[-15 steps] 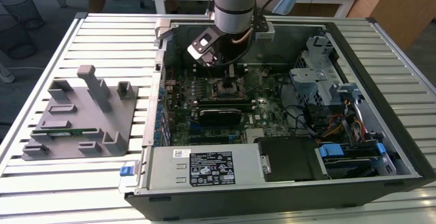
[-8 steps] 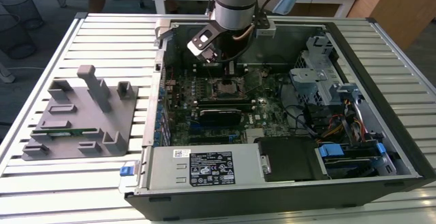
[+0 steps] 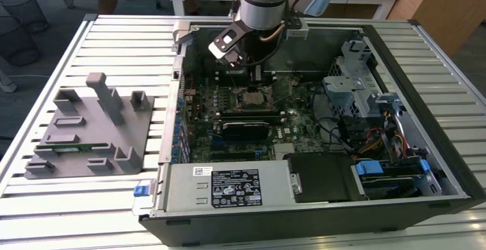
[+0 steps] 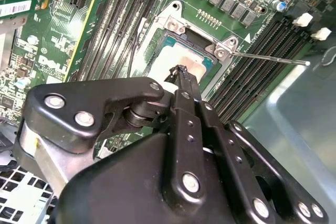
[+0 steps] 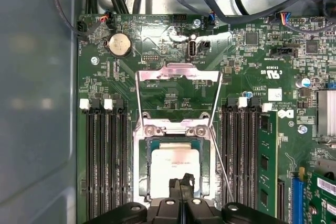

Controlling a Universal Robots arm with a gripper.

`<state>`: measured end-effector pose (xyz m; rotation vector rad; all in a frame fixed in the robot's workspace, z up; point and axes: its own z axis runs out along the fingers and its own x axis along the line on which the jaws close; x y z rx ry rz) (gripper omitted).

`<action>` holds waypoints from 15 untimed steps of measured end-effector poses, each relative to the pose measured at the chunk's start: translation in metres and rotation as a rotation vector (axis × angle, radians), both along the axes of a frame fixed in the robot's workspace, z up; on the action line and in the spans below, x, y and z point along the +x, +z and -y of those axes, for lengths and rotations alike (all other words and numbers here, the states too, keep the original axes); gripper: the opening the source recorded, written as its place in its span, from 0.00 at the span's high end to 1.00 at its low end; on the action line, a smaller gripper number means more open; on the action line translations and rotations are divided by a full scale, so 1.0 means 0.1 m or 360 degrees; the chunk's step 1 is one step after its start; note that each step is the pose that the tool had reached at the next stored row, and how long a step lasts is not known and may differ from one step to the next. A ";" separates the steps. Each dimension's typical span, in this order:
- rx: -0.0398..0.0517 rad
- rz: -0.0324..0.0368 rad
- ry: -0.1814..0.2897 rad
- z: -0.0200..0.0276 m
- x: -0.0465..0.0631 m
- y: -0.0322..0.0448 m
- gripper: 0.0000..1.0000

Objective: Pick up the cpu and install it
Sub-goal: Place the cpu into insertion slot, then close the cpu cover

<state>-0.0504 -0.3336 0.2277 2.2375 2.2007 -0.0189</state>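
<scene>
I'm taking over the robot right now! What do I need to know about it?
Gripper: fingers shut, holding nothing, tips just over the cpu; I cannot tell whether they touch it.
Cpu: lying flat in the socket.
Done: the cpu is picked up and placed in the socket.
Left: the metal cover plate stands open and the lever is unlatched.

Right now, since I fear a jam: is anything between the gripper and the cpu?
Nothing visible. The gripper hangs directly over the cpu, which lies in the socket, load plate swung clear.
</scene>
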 end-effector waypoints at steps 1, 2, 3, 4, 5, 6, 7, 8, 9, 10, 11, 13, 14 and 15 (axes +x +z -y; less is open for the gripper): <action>0.0000 -0.0001 0.0000 0.000 0.00 0.013 0.89; 0.0000 -0.0003 0.0000 0.000 0.00 0.024 0.89; 0.0000 -0.0004 0.0000 0.000 0.00 0.036 0.89; 0.0000 -0.0005 0.0000 0.000 0.00 0.047 0.89; 0.0000 -0.0006 0.0000 0.000 0.00 0.059 0.89; 0.0000 -0.0007 0.0000 0.000 0.00 0.071 0.89; 0.0000 -0.0008 0.0000 0.000 0.00 0.079 0.89; 0.0000 -0.0008 0.0000 0.000 0.00 0.086 0.89; 0.0000 -0.0009 0.0000 0.000 0.00 0.094 0.89; 0.0000 -0.0009 0.0000 0.000 0.00 0.099 0.89; 0.0000 -0.0009 0.0000 0.000 0.00 0.100 0.89; 0.0000 -0.0012 0.0000 0.000 0.01 0.100 0.89; 0.0000 -0.0013 0.0000 0.000 0.02 0.101 0.89; 0.0002 -0.0014 0.0000 0.000 0.05 0.101 0.89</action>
